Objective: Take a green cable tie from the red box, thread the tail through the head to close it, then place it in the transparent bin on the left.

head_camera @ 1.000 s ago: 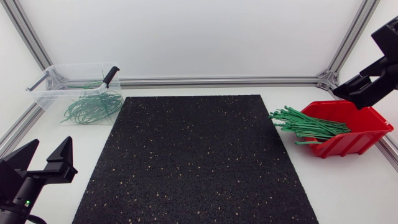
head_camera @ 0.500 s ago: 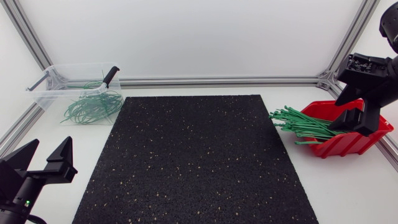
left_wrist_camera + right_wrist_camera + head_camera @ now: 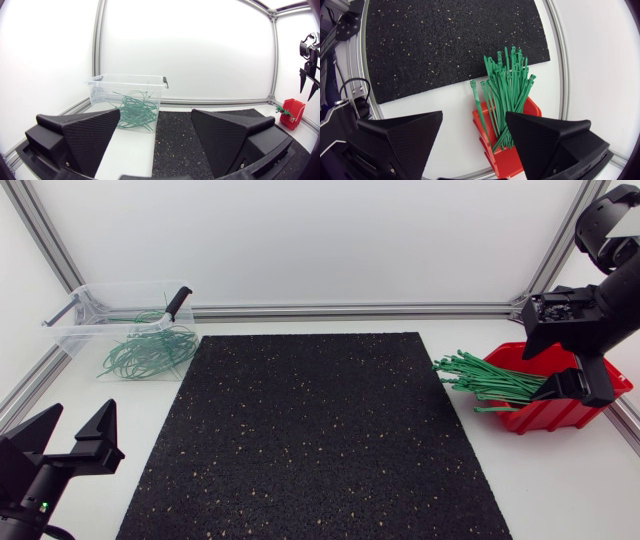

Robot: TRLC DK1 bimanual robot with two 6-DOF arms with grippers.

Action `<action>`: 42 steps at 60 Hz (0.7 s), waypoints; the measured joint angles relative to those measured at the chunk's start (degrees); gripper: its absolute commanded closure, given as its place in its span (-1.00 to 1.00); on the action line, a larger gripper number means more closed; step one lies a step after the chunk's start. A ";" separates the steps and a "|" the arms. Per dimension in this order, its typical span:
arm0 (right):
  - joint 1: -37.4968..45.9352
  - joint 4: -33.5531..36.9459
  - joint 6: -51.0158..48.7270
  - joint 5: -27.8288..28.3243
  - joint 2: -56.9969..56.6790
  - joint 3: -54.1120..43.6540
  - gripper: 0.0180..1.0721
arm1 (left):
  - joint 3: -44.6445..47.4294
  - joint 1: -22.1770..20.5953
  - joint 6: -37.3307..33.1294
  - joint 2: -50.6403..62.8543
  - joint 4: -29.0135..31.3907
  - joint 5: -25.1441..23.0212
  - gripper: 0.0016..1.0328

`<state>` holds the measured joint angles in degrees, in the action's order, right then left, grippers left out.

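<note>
Left gripper (image 3: 155, 113) and right gripper (image 3: 474, 115), fingers (image 3: 85, 135) apart, empty; one red box (image 3: 548, 416), one transparent bin (image 3: 72, 334).

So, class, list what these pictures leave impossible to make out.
Inside the red box: head view, the right claw partly covers it.
Number of green ties: any view, they overlap in a bundle.
The left arm: head view, cut by the edge.
</note>
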<state>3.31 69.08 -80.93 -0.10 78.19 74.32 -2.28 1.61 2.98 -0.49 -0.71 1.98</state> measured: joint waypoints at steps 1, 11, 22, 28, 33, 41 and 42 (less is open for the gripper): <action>-0.22 0.02 -0.26 -0.20 0.09 0.00 -0.73 | 0.00 0.00 0.00 0.00 0.02 0.00 -0.92; -1.75 -0.57 -3.32 -1.55 0.24 -1.33 -0.68 | 0.00 0.00 0.00 0.00 0.00 0.00 -0.92; -2.19 -3.78 -6.49 -1.92 0.44 -6.86 -0.61 | 0.00 0.00 0.00 0.00 0.02 0.00 -0.92; -2.62 -6.32 -6.80 -2.23 1.14 -8.76 -0.45 | 0.00 0.00 0.00 0.00 0.02 0.00 -0.92; -3.08 -8.26 -6.99 -2.91 1.81 -10.43 -0.38 | 0.00 0.00 0.00 0.00 0.02 0.00 -0.92; -3.80 -10.67 -6.99 -3.21 2.86 -12.96 -0.21 | 0.00 0.00 0.00 0.00 0.02 0.00 -0.92; -3.93 -11.10 -6.99 -3.37 2.99 -13.25 -0.21 | 0.00 0.00 0.00 0.00 0.02 0.00 -0.92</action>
<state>-0.62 57.98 -87.92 -3.46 81.19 61.08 -2.28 1.61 2.98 -0.49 -0.69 1.98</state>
